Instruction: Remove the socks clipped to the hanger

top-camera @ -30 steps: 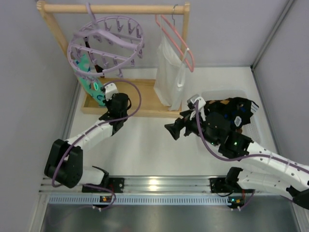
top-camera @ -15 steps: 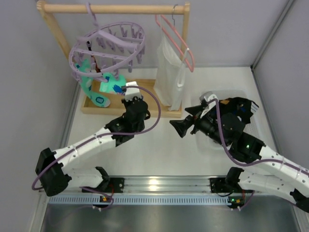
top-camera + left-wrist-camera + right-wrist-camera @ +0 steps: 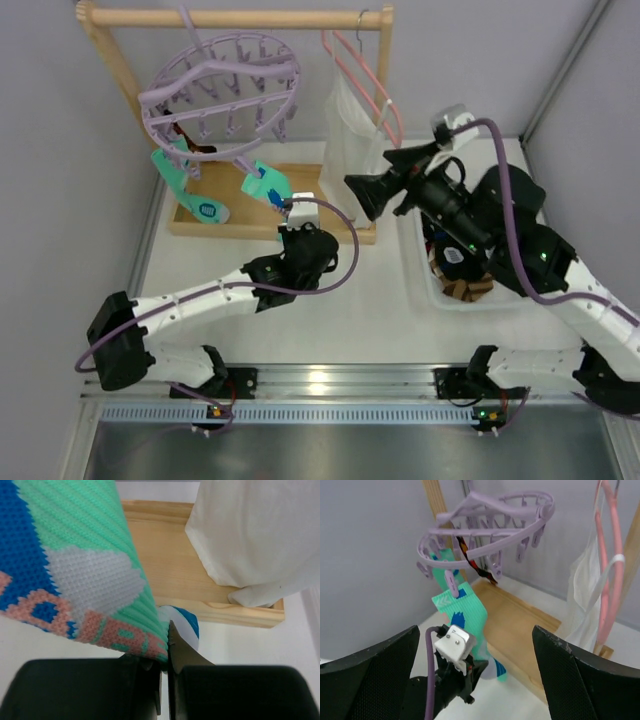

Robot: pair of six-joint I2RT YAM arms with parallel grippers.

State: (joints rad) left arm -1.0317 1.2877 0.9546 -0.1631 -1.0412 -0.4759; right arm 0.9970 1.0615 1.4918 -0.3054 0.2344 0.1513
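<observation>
The lavender hanger (image 3: 222, 88) hangs tilted from the wooden rail. Two teal socks hang from its clips. The nearer sock (image 3: 265, 185) is pulled out to the right, and my left gripper (image 3: 288, 207) is shut on its toe end (image 3: 177, 625). In the right wrist view a clip (image 3: 451, 584) still pinches that sock's cuff (image 3: 465, 612). The other teal sock (image 3: 188, 190) hangs at the left. A red-orange-black sock (image 3: 472, 562) dangles under the ring. My right gripper (image 3: 375, 182) is open and empty, raised beside the white garment and facing the hanger (image 3: 485, 525).
A white sleeveless garment (image 3: 350, 150) on a thin pink hanger (image 3: 365, 80) hangs right of the ring. The rack's wooden base (image 3: 300, 195) lies below. A white bin (image 3: 425, 275) at the right holds brown argyle socks (image 3: 465, 287).
My left gripper shut on the teal sock and pulled it rightward and nearer, tilting the hanger. My right arm rose from the bin toward the rack, its fingers closing slightly.
</observation>
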